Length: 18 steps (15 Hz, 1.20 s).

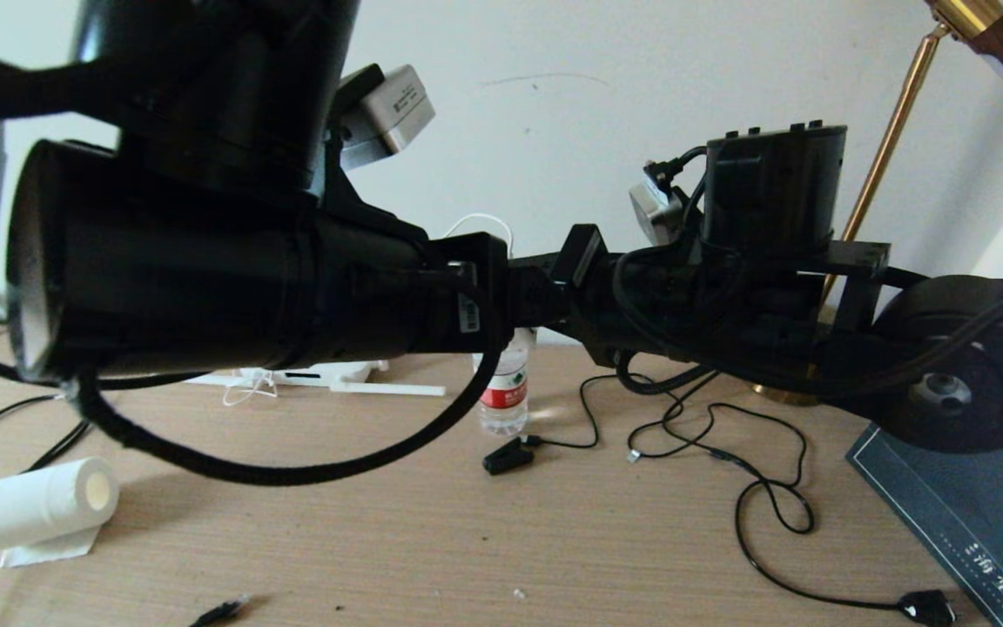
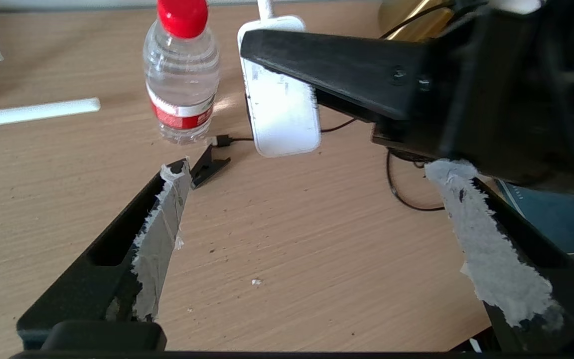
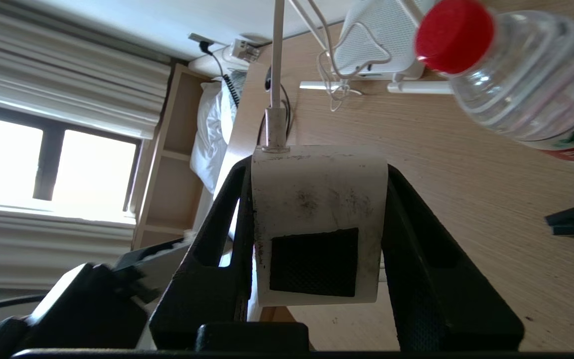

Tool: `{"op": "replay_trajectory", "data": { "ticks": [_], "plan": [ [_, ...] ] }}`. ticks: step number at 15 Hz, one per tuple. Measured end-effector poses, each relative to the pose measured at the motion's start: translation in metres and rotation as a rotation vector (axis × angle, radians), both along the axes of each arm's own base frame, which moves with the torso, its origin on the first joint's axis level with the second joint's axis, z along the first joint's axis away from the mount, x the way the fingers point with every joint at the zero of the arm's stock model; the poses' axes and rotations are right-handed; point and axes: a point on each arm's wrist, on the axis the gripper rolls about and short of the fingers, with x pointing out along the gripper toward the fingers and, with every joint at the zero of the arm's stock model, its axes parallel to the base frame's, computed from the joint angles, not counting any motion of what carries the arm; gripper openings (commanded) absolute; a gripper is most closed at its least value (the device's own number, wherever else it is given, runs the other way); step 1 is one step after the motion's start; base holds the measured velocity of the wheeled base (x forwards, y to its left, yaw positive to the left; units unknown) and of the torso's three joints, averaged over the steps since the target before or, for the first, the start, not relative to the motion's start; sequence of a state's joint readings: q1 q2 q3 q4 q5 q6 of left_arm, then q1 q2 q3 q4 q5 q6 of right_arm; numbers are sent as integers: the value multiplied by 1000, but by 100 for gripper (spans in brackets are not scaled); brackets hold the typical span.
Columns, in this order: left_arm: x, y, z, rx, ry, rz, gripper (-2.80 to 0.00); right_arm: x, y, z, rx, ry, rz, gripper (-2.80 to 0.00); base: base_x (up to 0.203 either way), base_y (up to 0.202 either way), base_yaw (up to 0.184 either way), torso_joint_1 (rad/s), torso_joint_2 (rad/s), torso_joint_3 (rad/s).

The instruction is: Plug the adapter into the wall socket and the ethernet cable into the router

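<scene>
Adapter step's in hand, I'd say: right gripper point(image 3: 317, 259) is clamped on the adapter point(image 3: 317, 199), dark square face toward the wrist cam, thin white cord point(image 3: 277, 60) running off toward the router point(image 3: 381, 35) at the desk's back edge. Left gripper point(image 2: 312, 169) hangs spread wide w/ nothing in it, just beside the adapter above the desk point(image 2: 292, 249). Wall socket's in sight, so next the plug must be squared to it. Water bottle point(image 2: 182, 75) has a red-and-white label; writing unreadable.
</scene>
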<state>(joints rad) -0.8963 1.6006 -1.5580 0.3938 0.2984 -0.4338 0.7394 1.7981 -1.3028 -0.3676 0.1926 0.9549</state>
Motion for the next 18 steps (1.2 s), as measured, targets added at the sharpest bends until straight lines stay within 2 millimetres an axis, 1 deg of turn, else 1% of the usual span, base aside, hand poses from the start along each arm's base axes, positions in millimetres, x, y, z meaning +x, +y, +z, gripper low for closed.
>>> {"op": "replay_trajectory", "data": {
  "ticks": [4,7,8,13,18],
  "plan": [
    [11,1,-3,1,3,32,0,-4,-3,5,10,-9,5,-280,0,0,0,0,0,0],
    [14,2,-4,-5,2,40,0,-7,-5,7,13,-5,9,-280,0,0,0,0,0,0],
    [15,1,-3,-11,-4,40,-280,-8,-6,7,15,-5,9,-280,0,0,0,0,0,0],
    [17,-3,-7,-7,2,35,-280,-12,-6,8,17,-9,20,-280,0,0,0,0,0,0],
    [19,-9,-9,-2,7,27,-280,-17,-1,6,8,-8,37,-280,0,0,0,0,0,0]
  ]
}}
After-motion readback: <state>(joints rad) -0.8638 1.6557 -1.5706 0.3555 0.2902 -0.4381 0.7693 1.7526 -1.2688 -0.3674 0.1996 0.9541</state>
